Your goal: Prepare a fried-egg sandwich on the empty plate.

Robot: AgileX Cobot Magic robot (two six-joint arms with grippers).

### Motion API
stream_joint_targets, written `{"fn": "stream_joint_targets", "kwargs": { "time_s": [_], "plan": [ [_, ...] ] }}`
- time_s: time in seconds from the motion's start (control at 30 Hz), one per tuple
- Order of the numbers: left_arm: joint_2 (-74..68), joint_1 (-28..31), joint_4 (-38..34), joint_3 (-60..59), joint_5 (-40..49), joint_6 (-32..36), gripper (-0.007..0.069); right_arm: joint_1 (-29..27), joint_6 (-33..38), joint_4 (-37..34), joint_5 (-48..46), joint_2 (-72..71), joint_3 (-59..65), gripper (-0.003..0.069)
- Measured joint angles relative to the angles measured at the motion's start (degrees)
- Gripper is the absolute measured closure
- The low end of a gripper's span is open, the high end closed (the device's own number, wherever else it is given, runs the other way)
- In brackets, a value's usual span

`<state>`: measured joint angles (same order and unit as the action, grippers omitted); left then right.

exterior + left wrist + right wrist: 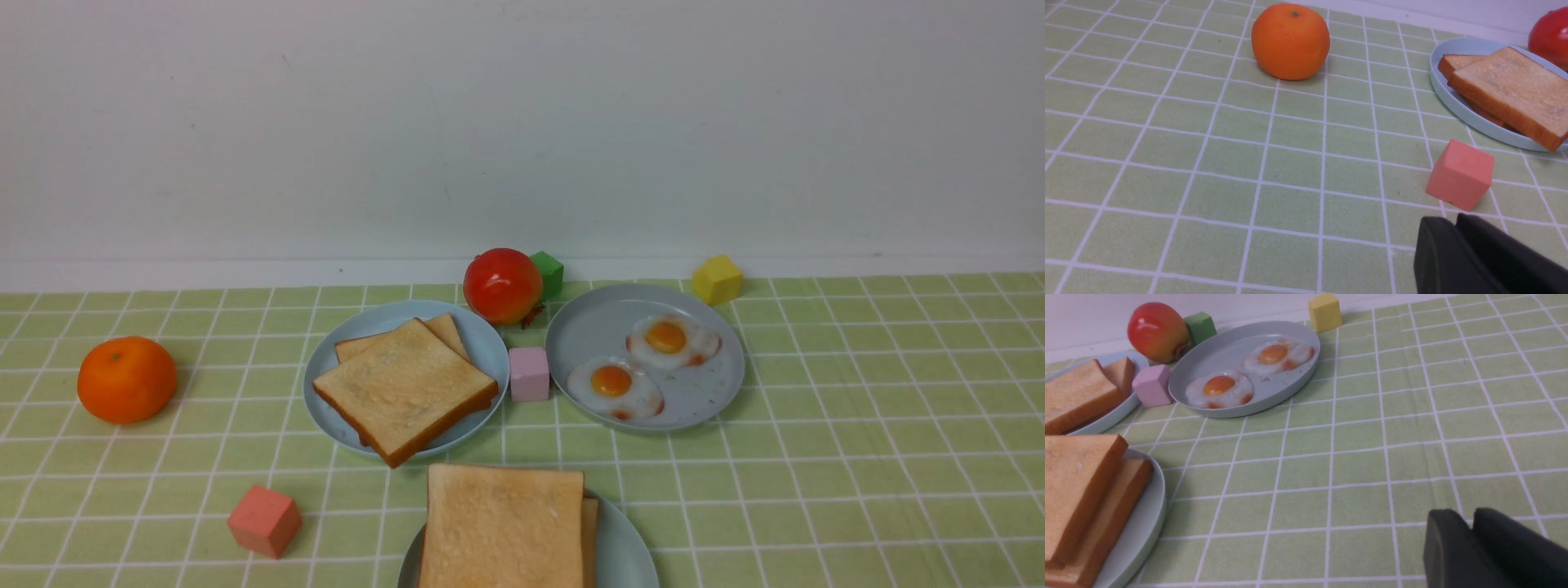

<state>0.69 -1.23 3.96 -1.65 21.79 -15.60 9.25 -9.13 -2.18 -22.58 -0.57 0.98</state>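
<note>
Two toast slices (502,523) lie stacked on the pale aqua plate (627,549) at the near centre. They also show in the right wrist view (1073,486) on the plate (1143,522), the top slice shifted off the lower one. No egg shows between them. My left gripper (1455,222) is shut and empty, just short of a salmon cube (1459,175). My right gripper (1470,516) is part open and empty over bare cloth, off to the right of the near plate. Neither gripper shows in the front view.
A light-blue plate (482,343) holds two loose toast slices (404,388). A grey-blue plate (588,327) holds two fried eggs (612,384). Around them stand a pink cube (529,374), a red fruit (502,286), a green cube (549,272), a yellow cube (717,279), an orange (126,380) and the salmon cube (264,520).
</note>
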Motion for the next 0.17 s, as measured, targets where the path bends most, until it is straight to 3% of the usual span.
{"fn": "stream_joint_targets", "kwargs": {
  "time_s": [0.17],
  "plan": [
    [0.0, 0.0, 0.0, 0.0, 0.0, 0.0, 0.0554, 0.0, 0.1, 0.0, 0.0, 0.0, 0.0, 0.0542]
  ]
}}
